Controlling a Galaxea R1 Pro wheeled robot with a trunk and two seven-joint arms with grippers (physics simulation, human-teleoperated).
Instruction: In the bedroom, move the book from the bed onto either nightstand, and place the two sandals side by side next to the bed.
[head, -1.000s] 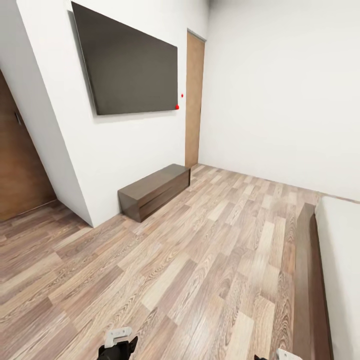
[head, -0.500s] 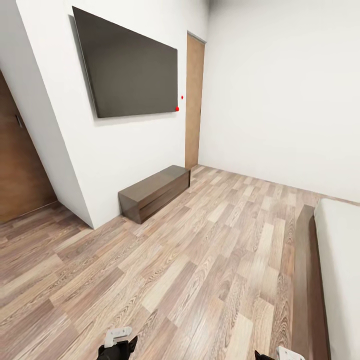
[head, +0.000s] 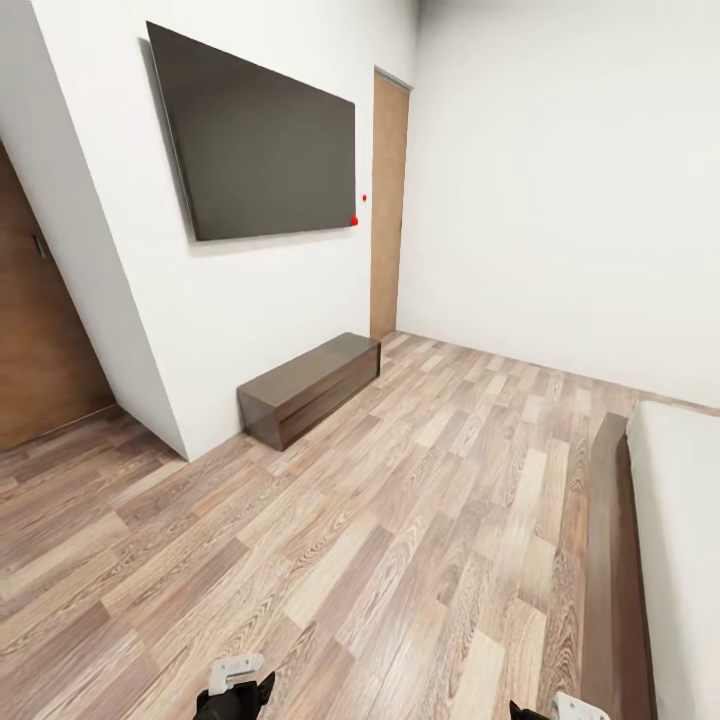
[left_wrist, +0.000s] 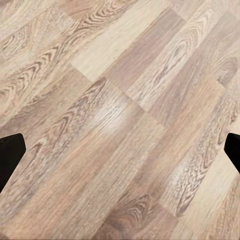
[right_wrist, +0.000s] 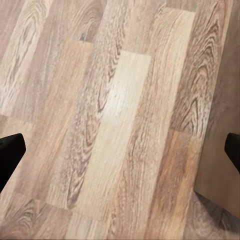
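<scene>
Both grippers, left (head: 235, 690) and right (head: 560, 710), hang low with fingers spread wide, holding nothing. Since a moment ago the view has crept upward slightly; the bed (head: 640, 560) stays at right, so the robot seems still travelling.

Wall-mounted dark screen (head: 262, 140), long low dresser (head: 310, 385) beneath, wood floor (head: 380, 540), bed (head: 680, 540) at right
</scene>
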